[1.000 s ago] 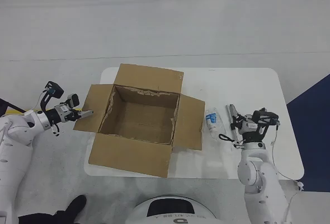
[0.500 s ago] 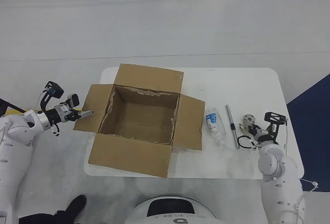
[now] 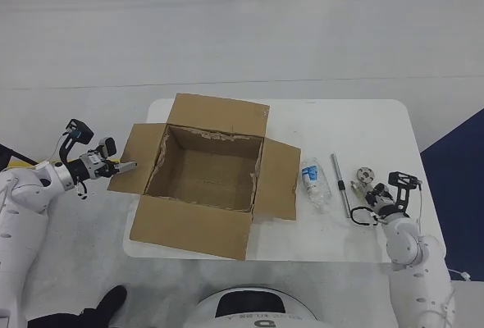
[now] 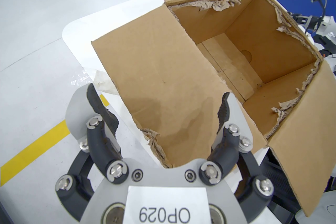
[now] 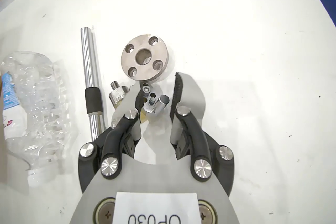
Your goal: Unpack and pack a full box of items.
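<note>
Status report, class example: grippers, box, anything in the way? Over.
Left gripper open astride cardboard box flap. Right gripper closing around metal fitting. Flange, rod, plastic bottle close by.

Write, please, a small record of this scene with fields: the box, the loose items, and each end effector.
Box: cardboard box, open, four flaps spread out, on the white table.
Loose items: plastic bottle, metal rod, round flange, right of the box.
Left end effector: open, astride the box's left flap.
Right end effector: by the flange, a small metal fitting at its tip.
</note>
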Controlling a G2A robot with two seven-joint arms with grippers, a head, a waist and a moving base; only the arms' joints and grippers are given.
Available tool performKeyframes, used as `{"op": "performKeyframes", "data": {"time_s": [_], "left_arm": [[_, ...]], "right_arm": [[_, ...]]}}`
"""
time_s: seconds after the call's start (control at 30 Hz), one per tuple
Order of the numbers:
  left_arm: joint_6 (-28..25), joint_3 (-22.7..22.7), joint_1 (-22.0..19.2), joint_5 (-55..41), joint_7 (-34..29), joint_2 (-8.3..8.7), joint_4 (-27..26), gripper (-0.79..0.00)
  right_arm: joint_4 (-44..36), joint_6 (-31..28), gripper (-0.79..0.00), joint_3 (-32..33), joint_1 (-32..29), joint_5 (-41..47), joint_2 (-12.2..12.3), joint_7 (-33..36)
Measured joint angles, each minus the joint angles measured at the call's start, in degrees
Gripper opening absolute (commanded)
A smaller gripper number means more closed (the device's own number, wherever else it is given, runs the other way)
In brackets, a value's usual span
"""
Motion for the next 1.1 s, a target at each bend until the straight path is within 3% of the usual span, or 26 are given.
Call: {"op": "performKeyframes", "data": {"time_s": [0.27, 0.57, 0.9, 1.1], "left_arm": [[0.00, 0.00, 0.00, 0.00, 0.00, 0.00, 0.00, 0.000], [0.00, 0.00, 0.00, 0.00, 0.00, 0.00, 0.00, 0.000], [0.00, 0.00, 0.00, 0.00, 0.00, 0.00, 0.00, 0.000], [0.00, 0.00, 0.00, 0.00, 0.00, 0.00, 0.00, 0.000]], "right_arm": [[-1.49, -1.90, -0.785, 1.60, -1.83, 4.18, 0.42, -0.67], [-7.60, -8.98, -0.785, 2.20, -6.14, 13.17, 0.66, -1.47], [-7.86, -9.39, -0.785, 2.05, -6.30, 13.95, 0.68, -1.19], [-15.94, -20.47, -0.785, -3.25, -8.01, 18.40, 0.74, -1.73]]}}
